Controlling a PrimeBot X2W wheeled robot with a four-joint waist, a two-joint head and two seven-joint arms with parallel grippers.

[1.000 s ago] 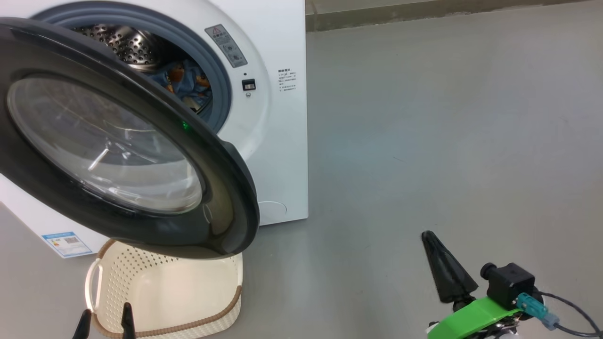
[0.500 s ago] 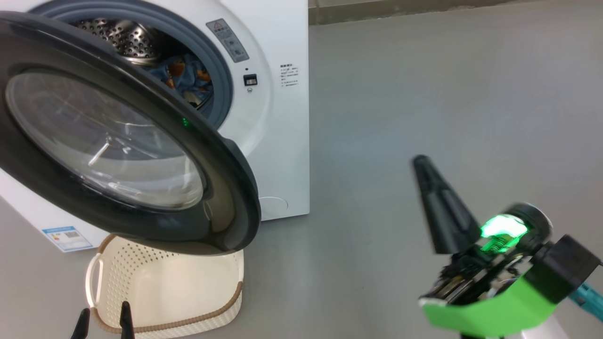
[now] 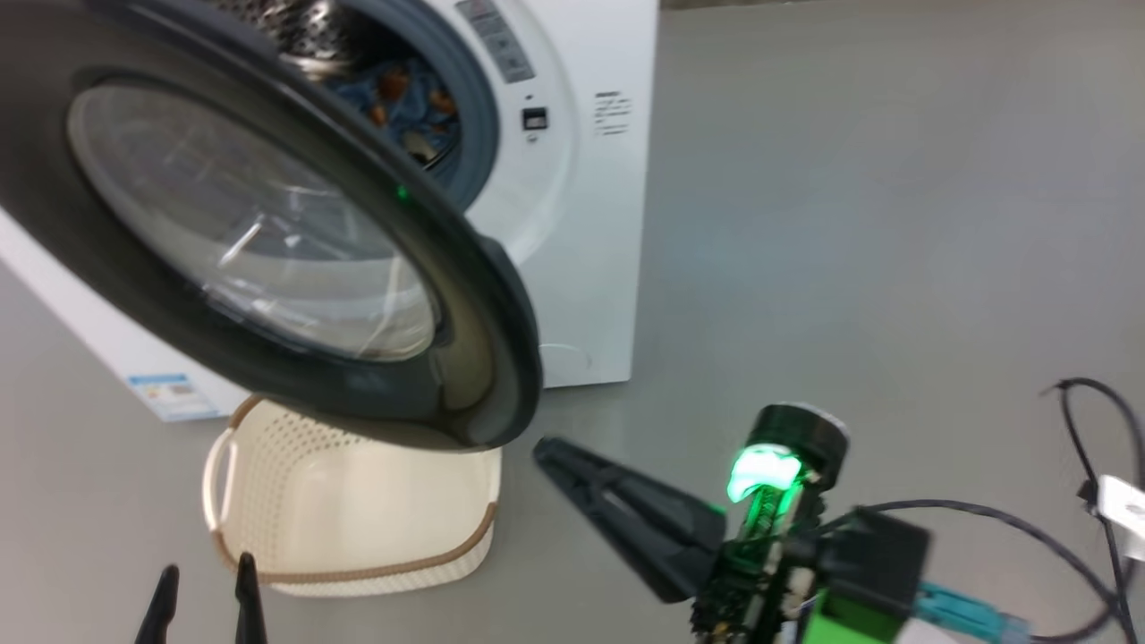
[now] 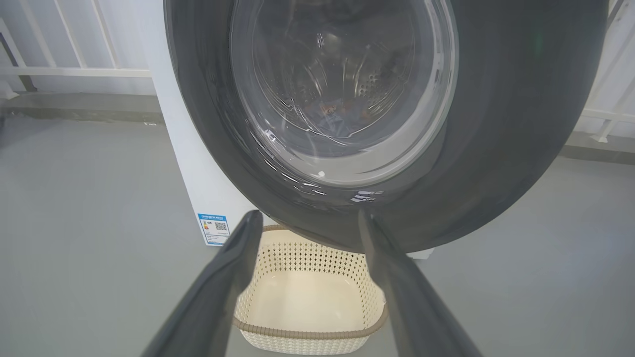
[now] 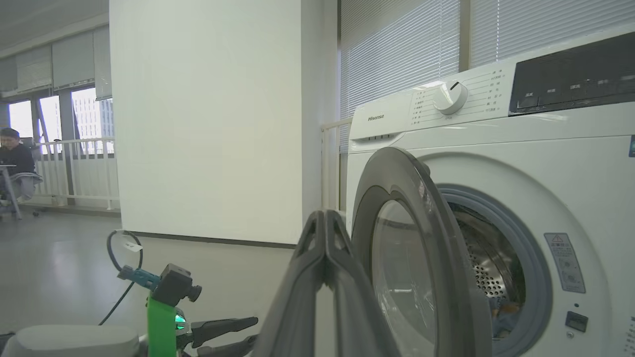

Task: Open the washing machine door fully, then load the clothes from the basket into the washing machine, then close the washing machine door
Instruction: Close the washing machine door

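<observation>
Half-open washing machine door (image 3: 259,224) before two empty grippers.
The round door, a glossy black rim around bulging clear glass, stands upright, its free edge pointing at the right gripper (image 3: 547,453), whose tips are pressed together. The left gripper (image 4: 308,218), fingers spread wide, frames the basket (image 4: 307,333), with the door just above. Blue bear-print clothes (image 3: 407,89) lie in the drum (image 3: 295,22) behind.

Closed right end effector (image 5: 325,214) hovers beside open door (image 5: 412,267)
</observation>
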